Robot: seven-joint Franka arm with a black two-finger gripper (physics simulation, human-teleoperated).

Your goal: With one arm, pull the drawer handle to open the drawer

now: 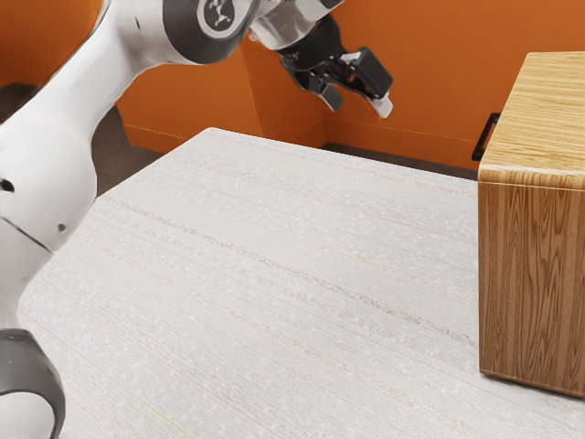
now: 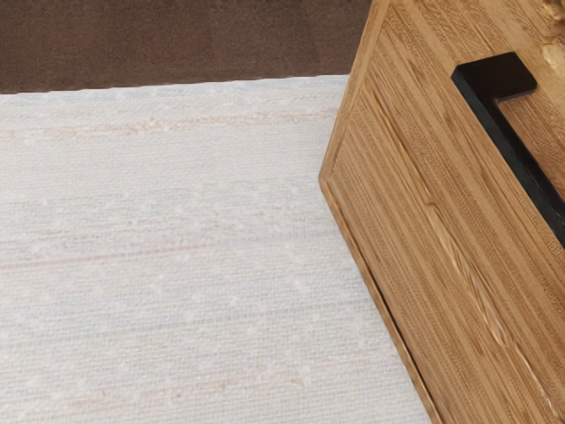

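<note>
So, the task is only at its beginning. My pincer [image 1: 358, 99] hangs in the air above the far part of the table [image 1: 274, 274], in front of the orange wall [image 1: 457, 55]. Its two fingers stand apart and there is nothing between them, so it is wide and empty.

The wooden cabinet [image 1: 535, 274] stands on the table at the exterior view's right. The drawer handle [image 1: 485, 137] is a black bar on the cabinet face that looks toward the exterior view's left. My pincer is well apart from it, higher and more to the exterior view's left.

In the wrist view I see the same drawer handle [image 2: 512, 146] lying along the drawer front [image 2: 459, 203], with the table and the dark floor [image 2: 177, 35] beside the cabinet. The front looks flush with the body of the cabinet and I find no gap around it, so I judge that the drawer is closed.

In my opinion nothing of the real work is done. What is left is almost everything: I must bring my pincer down and across to the handle, place one finger on each side of the bar, close on it, and then pull straight away from the cabinet until the drawer comes out. The approach to the handle is the step I am in now.
</note>
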